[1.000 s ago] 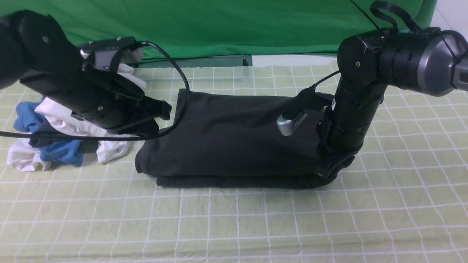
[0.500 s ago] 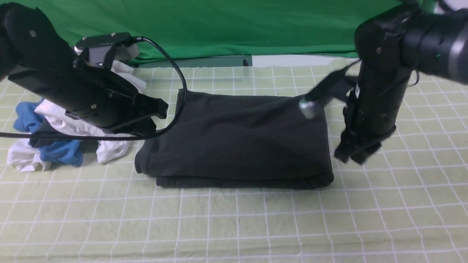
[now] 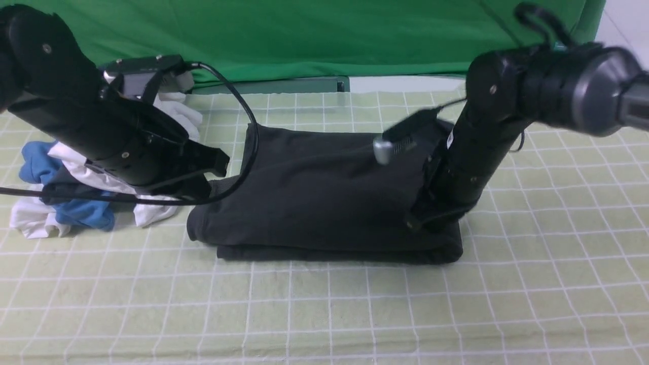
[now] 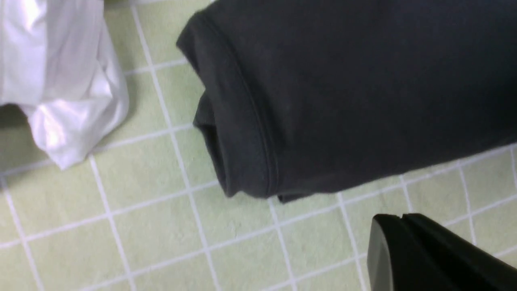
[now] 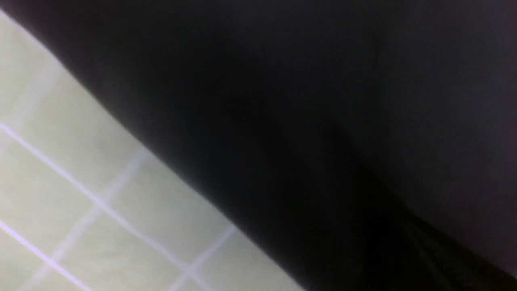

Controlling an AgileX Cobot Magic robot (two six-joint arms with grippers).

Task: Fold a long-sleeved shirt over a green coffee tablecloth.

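Note:
The black long-sleeved shirt lies folded into a thick rectangle in the middle of the pale green coffee tablecloth with its white grid. My left gripper hovers at the shirt's left edge, shut and empty; the left wrist view shows its joined fingertips over bare cloth beside the shirt's hemmed fold. My right gripper is shut and presses down on the shirt's right end. The right wrist view is filled by dark shirt fabric, and whether cloth is pinched does not show.
A heap of white, blue and dark grey garments lies left of the shirt, under my left arm; its white piece is close to the shirt. A bright green sheet hangs at the back. A black cable loops over the shirt's left side.
The right arm rose off the shirt and swung right, then came back down onto the shirt's right end, further left than before. The left arm shifted only slightly.

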